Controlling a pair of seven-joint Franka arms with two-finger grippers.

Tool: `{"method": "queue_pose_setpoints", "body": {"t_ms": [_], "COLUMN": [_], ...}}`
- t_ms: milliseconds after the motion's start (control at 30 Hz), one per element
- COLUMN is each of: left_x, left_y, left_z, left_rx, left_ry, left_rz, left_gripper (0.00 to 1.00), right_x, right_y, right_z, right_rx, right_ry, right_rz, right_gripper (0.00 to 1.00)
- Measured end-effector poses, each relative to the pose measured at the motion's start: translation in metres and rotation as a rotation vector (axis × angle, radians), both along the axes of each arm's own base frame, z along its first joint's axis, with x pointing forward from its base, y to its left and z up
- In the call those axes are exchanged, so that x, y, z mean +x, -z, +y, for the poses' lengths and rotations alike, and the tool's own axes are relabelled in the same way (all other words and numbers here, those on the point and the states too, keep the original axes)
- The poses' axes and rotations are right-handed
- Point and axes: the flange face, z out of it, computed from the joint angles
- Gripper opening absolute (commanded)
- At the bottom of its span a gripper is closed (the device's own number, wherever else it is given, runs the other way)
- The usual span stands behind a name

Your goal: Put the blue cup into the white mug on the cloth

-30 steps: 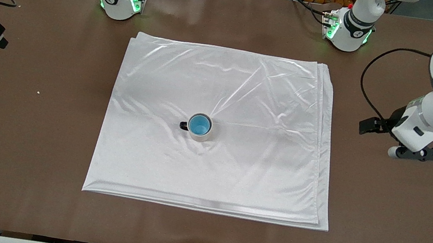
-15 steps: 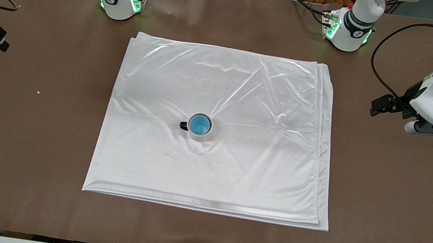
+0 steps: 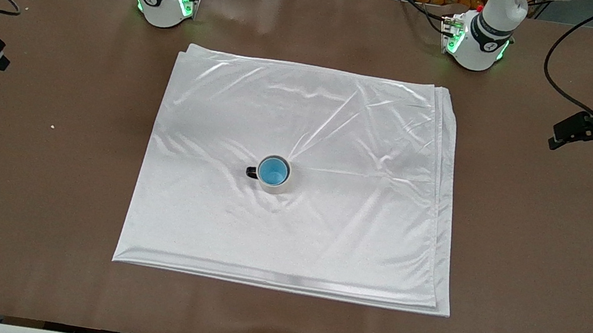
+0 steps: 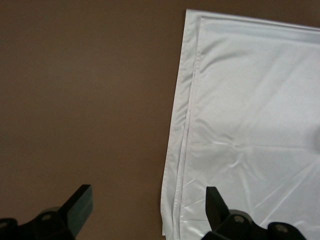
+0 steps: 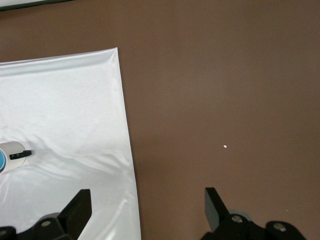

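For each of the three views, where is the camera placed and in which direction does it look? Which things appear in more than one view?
Front view: high across the table, facing both arm bases; it looks down on the cloth and the white mug holding the blue cup.
Left wrist view: on the left arm's wrist, looking down past the open left gripper at the cloth's edge.
Right wrist view: on the right wrist, looking down past the open right gripper; mug at the frame edge.
Shared: all three show the cloth.

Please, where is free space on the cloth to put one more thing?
The cloth is bare everywhere except its middle, where the white mug stands with the blue cup inside. The left gripper and right gripper hang open over brown table at its ends.
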Motion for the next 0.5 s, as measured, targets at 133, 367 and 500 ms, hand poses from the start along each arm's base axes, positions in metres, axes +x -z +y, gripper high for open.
{"method": "queue_pose_setpoints", "body": {"t_ms": [133, 367, 500], "left_x": [0.001, 0.001, -0.002], "left_y": [-0.015, -0.029, -0.036], "left_z": [0.009, 0.036, 0.051], "left_rx": [0.009, 0.016, 0.020], "left_ry": [0.019, 0.043, 0.085], "left_rz": [-0.024, -0.029, -0.018], "left_gripper": [1.00, 1.00, 1.00], "right_x": [0.000, 0.000, 0.000], "right_y": [0.000, 0.000, 0.001], "right_z": [0.000, 0.000, 0.000], "right_rx": [0.000, 0.000, 0.001], "right_ry": [0.000, 0.000, 0.000], "right_rz": [0.000, 0.001, 0.001], "right_gripper": [1.00, 1.00, 1.00]}}
